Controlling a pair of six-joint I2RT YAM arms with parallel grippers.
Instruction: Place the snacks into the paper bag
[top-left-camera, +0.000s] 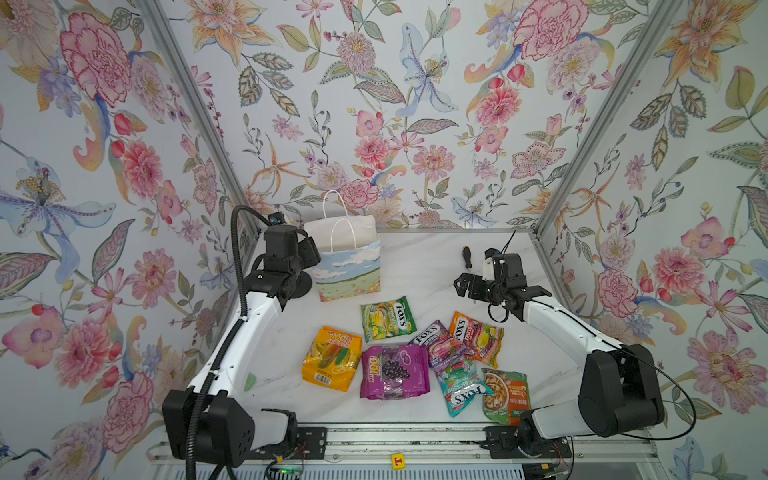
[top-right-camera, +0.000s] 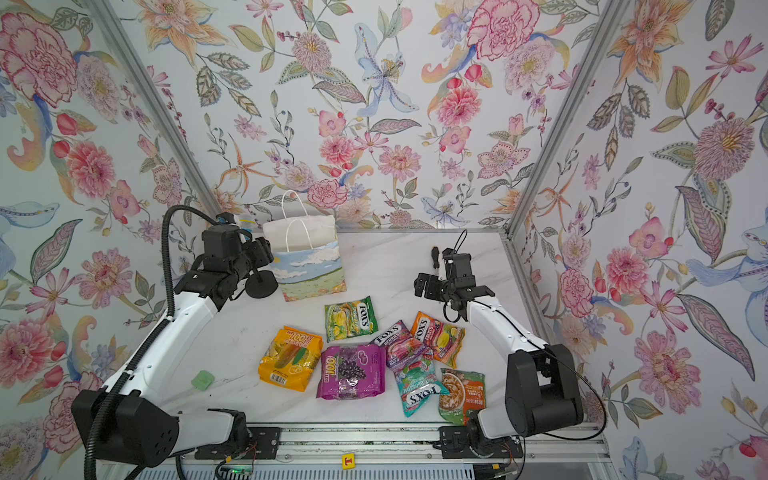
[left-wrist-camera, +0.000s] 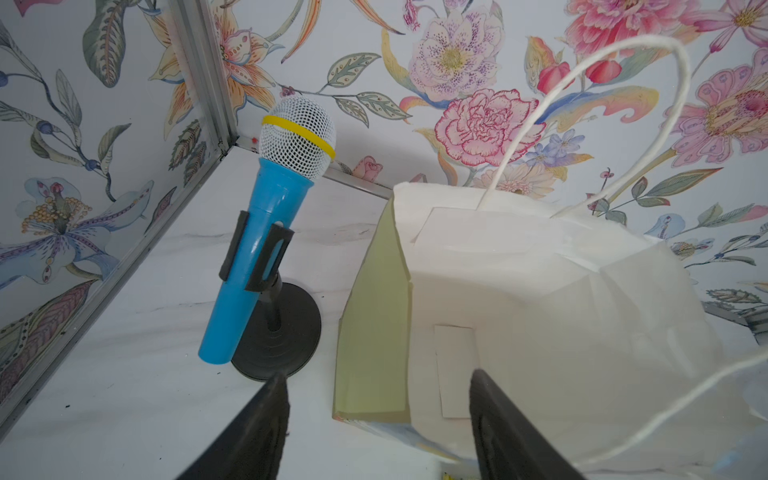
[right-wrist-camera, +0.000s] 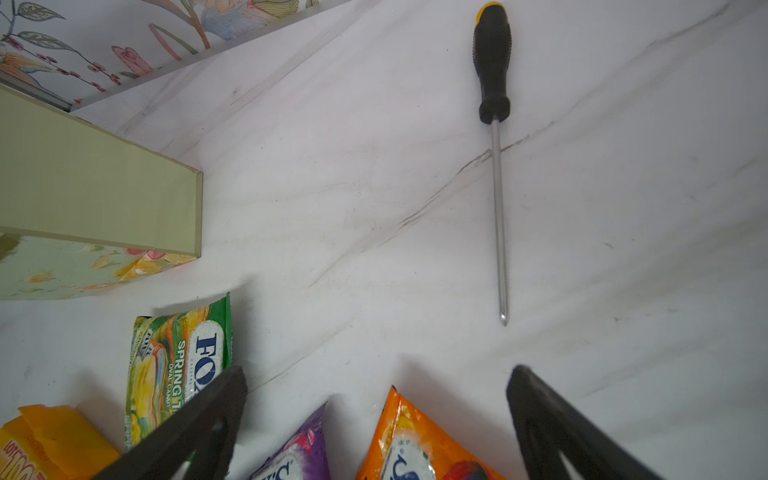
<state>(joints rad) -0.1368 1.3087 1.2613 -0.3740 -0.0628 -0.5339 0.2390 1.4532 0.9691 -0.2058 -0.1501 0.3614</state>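
The paper bag (top-left-camera: 347, 266) stands upright at the back left, its white inside (left-wrist-camera: 540, 291) showing. My left gripper (left-wrist-camera: 378, 378) is open at the bag's left side (top-left-camera: 313, 251), its fingers straddling the near corner of the rim and holding nothing. Several snacks lie flat in front: yellow-orange "100" (top-left-camera: 330, 357), magenta "100" (top-left-camera: 392, 372), green FOX'S (top-left-camera: 387, 318), purple (top-left-camera: 436, 343), orange (top-left-camera: 478, 338), teal (top-left-camera: 461, 386) and green-orange (top-left-camera: 505, 395). My right gripper (top-left-camera: 459, 284) hovers open and empty above the table, beyond the purple and orange packets (right-wrist-camera: 415, 449).
A black-handled screwdriver (right-wrist-camera: 492, 62) lies on the marble behind the right gripper. A blue toy microphone (left-wrist-camera: 270, 232) on a black stand sits in the back left corner beside the bag. A small green object (top-right-camera: 203, 380) lies near the left arm. Floral walls enclose three sides.
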